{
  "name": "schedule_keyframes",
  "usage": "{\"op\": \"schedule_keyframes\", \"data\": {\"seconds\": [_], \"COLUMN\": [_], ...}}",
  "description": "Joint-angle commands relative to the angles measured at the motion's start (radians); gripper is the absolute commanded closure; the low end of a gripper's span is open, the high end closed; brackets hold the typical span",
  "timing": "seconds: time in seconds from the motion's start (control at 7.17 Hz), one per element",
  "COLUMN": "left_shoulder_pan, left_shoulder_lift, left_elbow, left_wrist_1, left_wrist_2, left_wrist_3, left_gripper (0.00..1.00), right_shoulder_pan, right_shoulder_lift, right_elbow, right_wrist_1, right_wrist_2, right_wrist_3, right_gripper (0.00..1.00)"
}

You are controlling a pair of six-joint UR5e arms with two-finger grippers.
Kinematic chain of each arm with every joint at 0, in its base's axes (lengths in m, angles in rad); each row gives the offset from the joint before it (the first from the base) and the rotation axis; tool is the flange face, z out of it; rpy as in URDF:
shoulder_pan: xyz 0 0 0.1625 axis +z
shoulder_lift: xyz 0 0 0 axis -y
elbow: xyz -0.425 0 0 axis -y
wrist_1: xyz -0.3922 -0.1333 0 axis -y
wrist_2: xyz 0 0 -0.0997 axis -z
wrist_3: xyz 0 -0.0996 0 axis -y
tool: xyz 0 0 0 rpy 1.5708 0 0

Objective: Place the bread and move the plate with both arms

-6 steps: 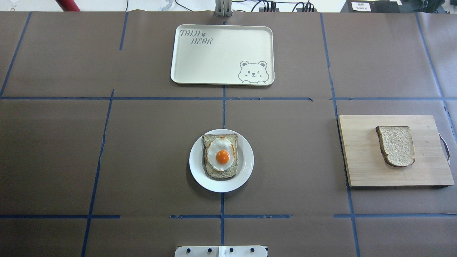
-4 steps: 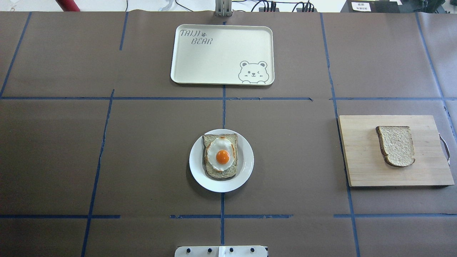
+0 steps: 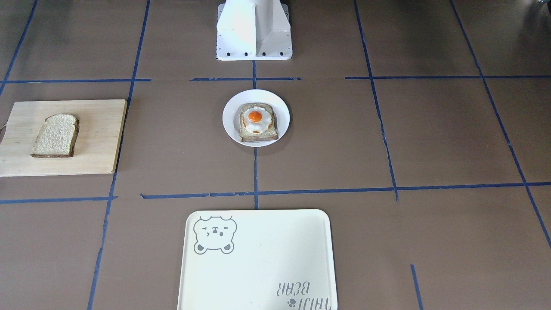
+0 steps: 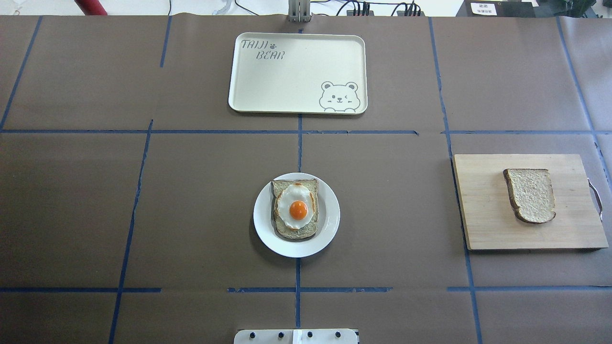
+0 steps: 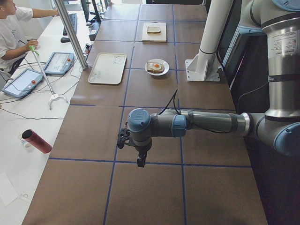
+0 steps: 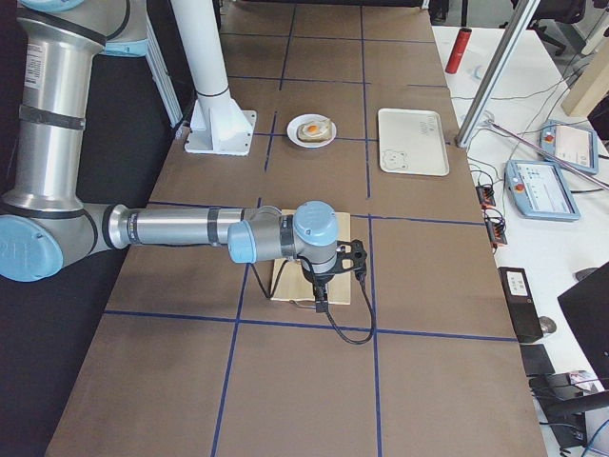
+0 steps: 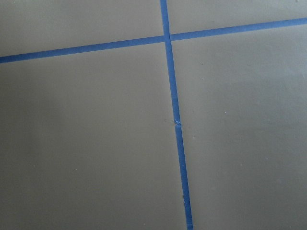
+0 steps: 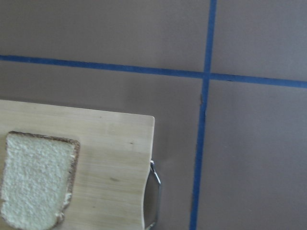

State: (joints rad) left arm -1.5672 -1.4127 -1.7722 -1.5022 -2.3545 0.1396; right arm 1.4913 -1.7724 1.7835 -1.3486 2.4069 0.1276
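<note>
The plain bread (image 4: 530, 195) lies flat on a wooden cutting board (image 4: 483, 205) at the table's right; it also shows in the front view (image 3: 56, 134) and the right wrist view (image 8: 36, 179). The white plate (image 4: 330, 224) sits at the table's middle near the robot and holds a second slice with a fried egg (image 4: 297, 210). The left gripper (image 5: 123, 138) hovers over bare table at the far left end, far from the plate. The right gripper (image 6: 353, 255) hovers over the board's outer edge, beside the bread. I cannot tell whether either gripper is open or shut.
A cream tray with a bear drawing (image 4: 296, 71) lies at the table's far side, in line with the plate. The white pedestal (image 3: 254, 30) stands at the robot side. The board has a metal handle (image 8: 154, 191) on its outer edge. Blue tape lines cross the brown table.
</note>
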Motion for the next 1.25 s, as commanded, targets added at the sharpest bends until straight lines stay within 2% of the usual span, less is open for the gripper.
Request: {"op": "schedule_keyframes", "data": {"seconds": [0.0,0.14,0.28,0.42,0.7,1.12], "left_shoulder_pan": [0.001,0.001,0.001,0.001,0.001,0.001], "left_shoulder_lift": [0.000,0.000,0.000,0.000,0.000,0.000], "left_elbow": [0.005,0.005,0.003,0.003,0.002,0.002], "left_wrist_1": [-0.001,-0.001,-0.001,-0.001,-0.001,-0.001], "left_wrist_2": [-0.002,-0.002,-0.002,-0.002,-0.003,-0.002], "left_wrist_3": [0.000,0.000,0.000,0.000,0.000,0.000], "left_gripper": [0.00,0.00,0.00,0.00,0.00,0.00], "right_shoulder_pan": [-0.115,-0.179,-0.248,-0.313,-0.373,-0.391], "right_shoulder_lift": [-0.001,0.010,0.013,0.016,0.054,0.086], "right_elbow": [-0.111,-0.169,-0.191,-0.193,-0.238,-0.266], "right_wrist_1": [0.360,0.522,0.634,0.682,0.690,0.690], "right_wrist_2": [0.061,0.055,0.041,-0.009,-0.049,-0.048], "right_wrist_3": [0.279,0.426,0.555,0.626,0.652,0.655], "right_gripper": [0.00,0.00,0.01,0.03,0.13,0.18]}}
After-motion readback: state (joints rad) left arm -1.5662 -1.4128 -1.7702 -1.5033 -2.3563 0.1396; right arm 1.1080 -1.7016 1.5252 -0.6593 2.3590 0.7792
